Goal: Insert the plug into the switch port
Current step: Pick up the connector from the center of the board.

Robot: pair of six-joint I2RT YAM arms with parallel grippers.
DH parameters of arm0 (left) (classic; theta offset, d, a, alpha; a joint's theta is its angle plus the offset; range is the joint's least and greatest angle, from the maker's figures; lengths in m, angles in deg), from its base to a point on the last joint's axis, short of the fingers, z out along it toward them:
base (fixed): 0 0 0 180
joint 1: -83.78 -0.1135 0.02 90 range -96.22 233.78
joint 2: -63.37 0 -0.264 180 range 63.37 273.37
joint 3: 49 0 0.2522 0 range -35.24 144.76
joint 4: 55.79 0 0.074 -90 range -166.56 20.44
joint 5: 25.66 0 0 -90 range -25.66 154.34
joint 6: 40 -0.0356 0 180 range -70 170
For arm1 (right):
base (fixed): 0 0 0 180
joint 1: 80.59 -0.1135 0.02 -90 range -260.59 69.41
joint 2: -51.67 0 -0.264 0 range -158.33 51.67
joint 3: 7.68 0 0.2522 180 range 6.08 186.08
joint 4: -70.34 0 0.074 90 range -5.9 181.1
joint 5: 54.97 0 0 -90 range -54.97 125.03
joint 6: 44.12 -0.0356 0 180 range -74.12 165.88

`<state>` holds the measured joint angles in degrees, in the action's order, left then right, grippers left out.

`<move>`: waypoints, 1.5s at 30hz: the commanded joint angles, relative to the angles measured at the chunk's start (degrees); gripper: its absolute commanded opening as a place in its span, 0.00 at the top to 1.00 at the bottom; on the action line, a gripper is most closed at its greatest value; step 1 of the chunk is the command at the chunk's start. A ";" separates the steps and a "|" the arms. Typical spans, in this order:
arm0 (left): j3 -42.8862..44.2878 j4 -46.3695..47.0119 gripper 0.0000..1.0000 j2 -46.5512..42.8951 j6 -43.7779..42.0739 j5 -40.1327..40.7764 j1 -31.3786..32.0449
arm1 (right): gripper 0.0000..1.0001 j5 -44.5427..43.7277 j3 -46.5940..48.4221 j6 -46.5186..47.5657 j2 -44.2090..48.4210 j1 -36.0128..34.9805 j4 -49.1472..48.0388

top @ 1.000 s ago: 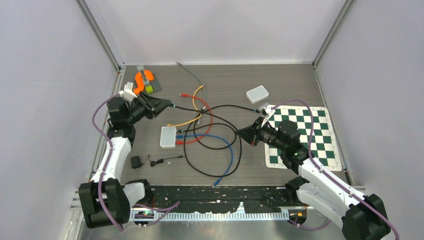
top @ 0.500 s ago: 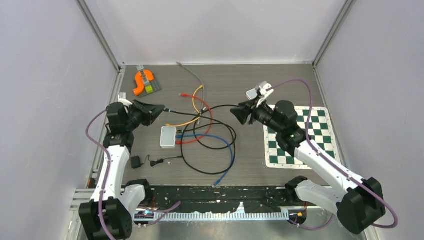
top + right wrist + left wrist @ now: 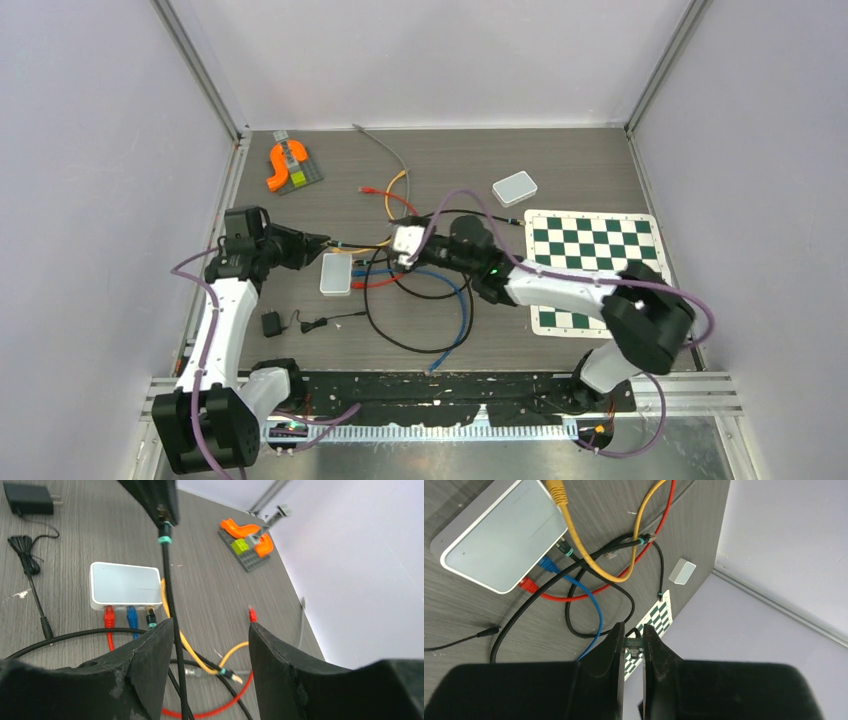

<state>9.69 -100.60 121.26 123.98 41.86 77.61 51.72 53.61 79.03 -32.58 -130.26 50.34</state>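
The white switch (image 3: 336, 273) lies flat left of centre, with red, blue and black plugs in its ports (image 3: 130, 614). My left gripper (image 3: 320, 243) hovers just above and left of it, shut on the black cable's plug (image 3: 634, 645), which shows between the fingertips (image 3: 618, 636). From the right wrist view the plug (image 3: 162, 514) hangs from that gripper above the switch (image 3: 125, 586). Its black cable (image 3: 172, 630) runs down between the jaws of my right gripper (image 3: 210, 640), close to the left finger. The right gripper (image 3: 385, 252) is open, just right of the switch.
Yellow, red, blue and black cables (image 3: 420, 270) loop over the middle. An orange piece on a brick plate (image 3: 290, 165) sits back left, a white box (image 3: 515, 188) and a chessboard mat (image 3: 600, 270) on the right. A black power adapter (image 3: 271, 324) lies near the front left.
The right gripper has opened and swung left from the chessboard mat to the cables beside the switch. The left gripper has closed on the plug and dropped toward the switch.
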 commanded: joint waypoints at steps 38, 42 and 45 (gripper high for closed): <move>-1.78 -4.72 1.00 -4.28 4.15 -2.91 0.57 | 0.84 -8.73 16.32 24.10 -24.56 -14.41 -11.69; -0.78 -4.42 0.71 -4.32 2.07 -1.86 0.55 | 0.95 -9.99 14.91 21.99 -23.36 -14.61 -15.19; -0.10 -2.13 0.49 -4.76 -1.79 -0.98 0.57 | 0.95 -15.40 15.01 18.32 -22.59 -14.19 -15.30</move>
<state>7.59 -105.41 117.48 126.55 40.75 77.83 41.56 68.34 101.43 -57.67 -144.27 40.81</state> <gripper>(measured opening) 0.393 0.138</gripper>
